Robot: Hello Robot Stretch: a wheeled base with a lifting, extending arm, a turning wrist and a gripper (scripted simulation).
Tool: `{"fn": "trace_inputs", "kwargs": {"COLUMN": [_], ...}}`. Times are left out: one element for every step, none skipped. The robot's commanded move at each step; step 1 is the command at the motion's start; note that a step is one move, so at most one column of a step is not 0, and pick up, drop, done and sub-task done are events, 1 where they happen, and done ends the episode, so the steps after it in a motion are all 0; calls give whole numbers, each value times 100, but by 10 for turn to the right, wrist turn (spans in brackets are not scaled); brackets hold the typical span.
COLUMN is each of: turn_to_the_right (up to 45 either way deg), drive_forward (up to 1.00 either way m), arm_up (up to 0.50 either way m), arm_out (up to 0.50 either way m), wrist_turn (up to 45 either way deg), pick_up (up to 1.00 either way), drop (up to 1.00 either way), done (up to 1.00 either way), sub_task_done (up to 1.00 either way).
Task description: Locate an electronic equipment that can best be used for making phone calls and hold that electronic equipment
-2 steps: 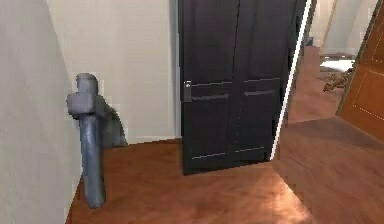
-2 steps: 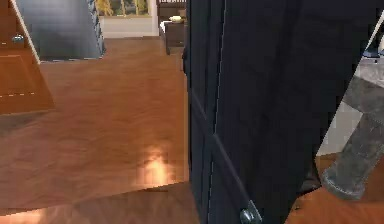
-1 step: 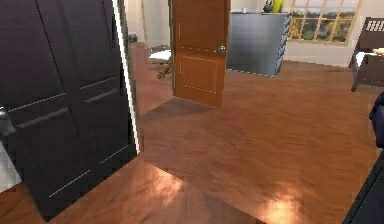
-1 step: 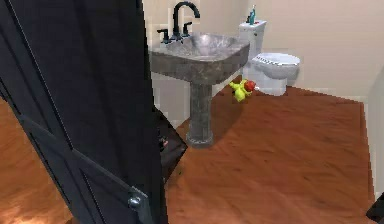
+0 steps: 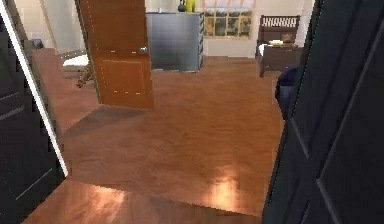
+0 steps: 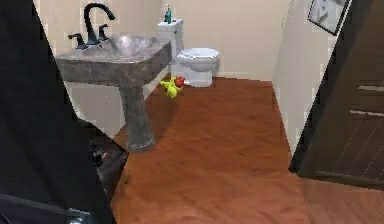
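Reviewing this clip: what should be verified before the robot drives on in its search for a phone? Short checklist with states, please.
1. Phone spotted: cannot tell; items on top of the grey cabinet are too small to name.
2. Path ahead over the wooden floor free: ok.
3. Passage beside the brown door: ok, it stands swung open.
4. Clearance from the dark door at the forward view's right: cannot tell.
5. Whether the yellow-green thing on the bathroom floor is a phone: no.
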Motion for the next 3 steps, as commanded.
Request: {"fn": "trace_inputs", "kwargs": {"turn_to_the_right": [0,60,0], "drive_forward": [100,0,40], "arm_up": [0,0,0], "arm_out": [0,0,0], "wrist_turn": [0,0,0], "pick_up": [0,0,0], "drop": [0,0,0], "done": [0,0,0], "sub_task_done": [0,0,0]}}
